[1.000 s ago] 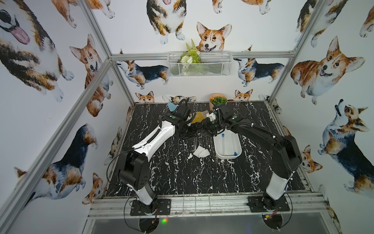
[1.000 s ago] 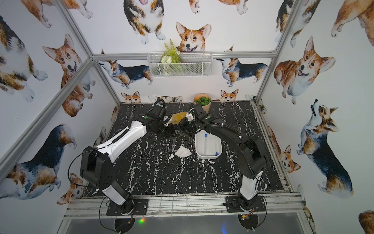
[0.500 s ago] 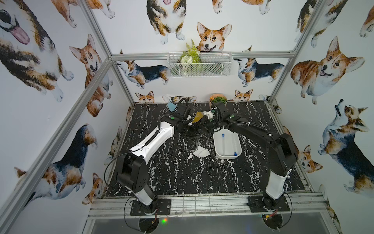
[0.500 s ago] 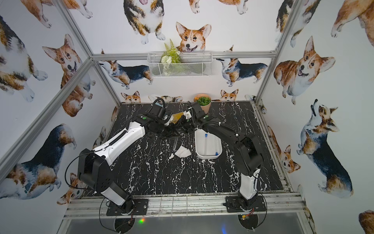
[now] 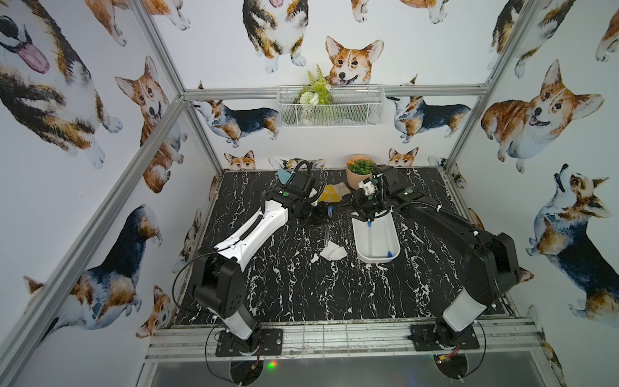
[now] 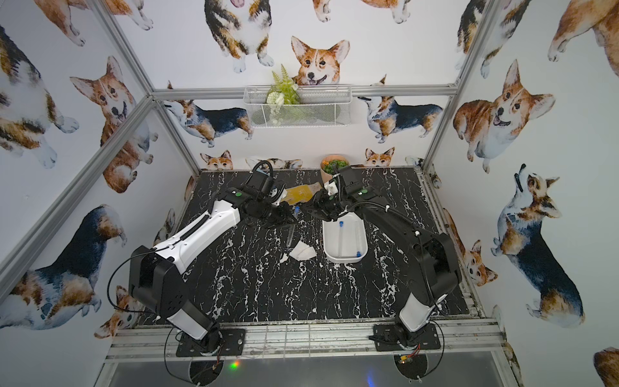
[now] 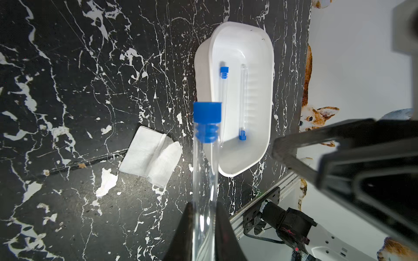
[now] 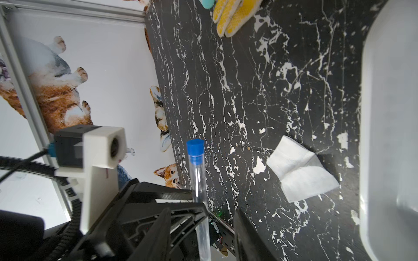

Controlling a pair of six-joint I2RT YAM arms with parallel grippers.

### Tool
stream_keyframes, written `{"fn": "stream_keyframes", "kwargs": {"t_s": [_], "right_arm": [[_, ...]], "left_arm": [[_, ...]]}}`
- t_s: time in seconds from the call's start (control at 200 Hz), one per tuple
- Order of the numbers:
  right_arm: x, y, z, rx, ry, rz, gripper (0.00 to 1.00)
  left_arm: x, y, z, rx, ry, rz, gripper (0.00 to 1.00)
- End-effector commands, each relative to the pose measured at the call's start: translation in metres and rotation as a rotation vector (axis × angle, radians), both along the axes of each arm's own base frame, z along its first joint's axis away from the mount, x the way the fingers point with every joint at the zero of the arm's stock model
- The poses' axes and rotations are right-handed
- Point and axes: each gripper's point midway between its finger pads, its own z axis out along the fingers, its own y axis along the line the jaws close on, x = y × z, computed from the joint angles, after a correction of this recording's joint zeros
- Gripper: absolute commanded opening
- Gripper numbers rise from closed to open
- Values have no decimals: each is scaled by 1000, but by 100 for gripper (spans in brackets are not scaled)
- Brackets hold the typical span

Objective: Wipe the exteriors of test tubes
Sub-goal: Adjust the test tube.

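One tube (image 7: 203, 169) is clamped in the left gripper (image 7: 203, 208), and the right gripper (image 8: 202, 212) hangs spread and empty. I'd pinch the wipe (image 7: 149, 156) first, then stroke lengthwise.

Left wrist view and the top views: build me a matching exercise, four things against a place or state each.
Things:
1. capped test tube
2. white tray
3. tissue
4. yellow glove

Places or states:
A. folded, on the bare tabletop
B. lies by the plant pot
C. clamped in the left gripper
D. holds two more test tubes

Pairs: 1-C; 2-D; 3-A; 4-B
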Motion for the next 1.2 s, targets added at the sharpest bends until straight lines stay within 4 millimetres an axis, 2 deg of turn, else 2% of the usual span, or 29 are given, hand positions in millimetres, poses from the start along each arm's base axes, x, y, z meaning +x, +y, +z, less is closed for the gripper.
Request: {"fn": "stream_keyframes", "kwargs": {"t_s": [0.0, 0.2, 0.335, 0.606, 0.766, 0.931, 1.191], "right_arm": [[-1, 11, -2, 20, 19, 13, 47], [5, 42, 5, 51, -7, 56, 46], [6, 50, 1, 46, 0, 68, 43], [0, 45, -1, 33, 2, 72, 25], [-4, 44, -6, 25, 11, 76, 24], [-4, 43, -7, 20, 11, 80, 13], [-4, 43, -5, 20, 3, 77, 10]], "left_arm": [[1, -2, 4, -10, -5, -8, 16], [-1, -5, 8, -19, -7, -11, 16], [-2, -4, 9, -18, -11, -10, 16], [-3, -4, 9, -19, -13, -6, 16], [-2, -6, 11, -25, -16, -8, 16], [-2, -7, 10, -25, -13, -11, 16], [-2, -7, 11, -20, -13, -9, 18]]}}
